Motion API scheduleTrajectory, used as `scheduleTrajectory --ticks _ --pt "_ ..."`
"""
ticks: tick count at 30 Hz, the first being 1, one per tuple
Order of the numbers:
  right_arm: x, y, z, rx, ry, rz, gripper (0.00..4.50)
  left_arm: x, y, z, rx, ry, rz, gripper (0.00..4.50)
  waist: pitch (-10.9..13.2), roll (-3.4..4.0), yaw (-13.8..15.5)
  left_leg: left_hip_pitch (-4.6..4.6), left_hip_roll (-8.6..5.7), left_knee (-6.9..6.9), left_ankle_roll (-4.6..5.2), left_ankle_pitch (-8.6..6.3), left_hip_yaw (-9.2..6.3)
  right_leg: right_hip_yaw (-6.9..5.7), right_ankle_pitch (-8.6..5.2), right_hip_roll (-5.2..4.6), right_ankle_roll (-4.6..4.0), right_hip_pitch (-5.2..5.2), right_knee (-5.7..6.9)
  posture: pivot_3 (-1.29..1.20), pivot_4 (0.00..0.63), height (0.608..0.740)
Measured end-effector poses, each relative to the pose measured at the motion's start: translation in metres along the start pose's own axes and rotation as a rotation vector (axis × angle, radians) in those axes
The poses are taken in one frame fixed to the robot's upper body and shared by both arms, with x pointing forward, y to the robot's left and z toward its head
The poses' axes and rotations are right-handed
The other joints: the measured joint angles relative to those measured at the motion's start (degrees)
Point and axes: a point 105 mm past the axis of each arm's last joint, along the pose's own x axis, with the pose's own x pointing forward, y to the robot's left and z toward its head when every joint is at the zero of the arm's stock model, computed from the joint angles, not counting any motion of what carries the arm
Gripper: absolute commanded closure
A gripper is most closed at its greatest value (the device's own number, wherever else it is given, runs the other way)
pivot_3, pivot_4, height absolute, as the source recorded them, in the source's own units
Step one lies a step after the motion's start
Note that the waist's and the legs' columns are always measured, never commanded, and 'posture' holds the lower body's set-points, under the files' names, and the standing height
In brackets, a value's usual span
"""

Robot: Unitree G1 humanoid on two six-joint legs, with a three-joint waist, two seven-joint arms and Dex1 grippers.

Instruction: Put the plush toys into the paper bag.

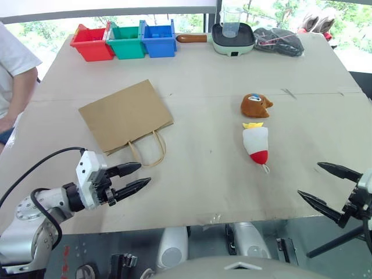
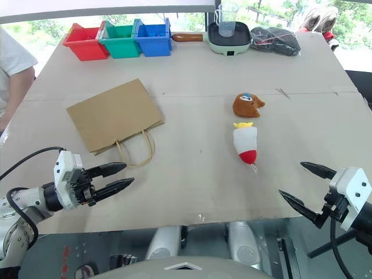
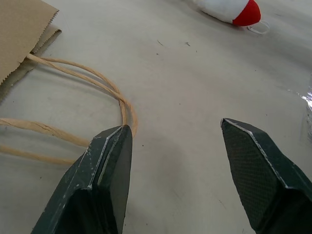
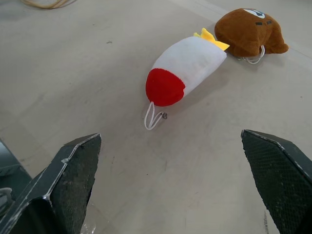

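The brown paper bag [image 1: 125, 115] lies flat on the table left of centre, its twisted handles [image 1: 149, 149] trailing toward the front edge. My left gripper [image 1: 137, 177] hovers open just in front of those handles, nothing between its fingers. To the right of centre lie the two plush toys: the round brown one [image 1: 255, 105] and, just in front of it, the white one with a red end and yellow tuft [image 1: 256, 143]. My right gripper [image 1: 328, 186] stands wide open at the front right, empty, well short of the white toy [image 4: 186, 71].
Red [image 1: 92, 42], green [image 1: 127, 40] and blue [image 1: 158, 38] bins line the far edge. Beside them sit a green pan [image 1: 232, 39] holding a clear cup and a dark bundle [image 1: 279, 40]. A person's arm [image 1: 14, 75] rests at the left.
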Motion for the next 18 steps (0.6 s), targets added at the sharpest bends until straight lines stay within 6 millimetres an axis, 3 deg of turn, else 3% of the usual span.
scheduleTrajectory --ticks 4,8,13,18 --pt "0.010 -0.002 0.011 -0.030 -0.047 -0.010 0.00 0.000 0.008 0.003 0.022 -0.019 0.020 1.32 0.0 -0.01 0.0 0.00 0.02 -0.06 0.05 0.01 -0.05 -0.05 -0.02 0.07 -0.06 -0.03 0.00 0.00 0.150 0.740" --pt "0.043 0.015 0.036 -0.083 -0.135 0.091 0.00 -0.009 0.043 0.016 0.242 -0.015 0.051 1.32 0.0 -0.02 0.0 0.01 0.03 -0.06 0.04 0.02 -0.16 -0.08 -0.02 0.19 -0.06 -0.13 0.11 0.00 0.150 0.740" --pt "0.064 0.029 0.046 -0.061 -0.159 0.197 0.00 -0.032 0.080 0.013 0.473 0.105 0.068 1.32 -0.1 -0.09 0.1 -0.11 -0.03 -0.04 0.07 0.02 -0.01 -0.05 0.01 0.04 -0.10 -0.13 -0.01 0.00 0.150 0.740" --pt "0.071 0.037 0.051 -0.073 -0.180 0.234 0.00 -0.020 0.085 0.000 0.577 0.148 0.010 1.32 -0.1 -0.24 0.3 -0.13 0.01 -0.05 0.11 0.01 -0.08 -0.12 0.01 0.13 -0.07 -0.09 0.10 0.00 0.150 0.740"
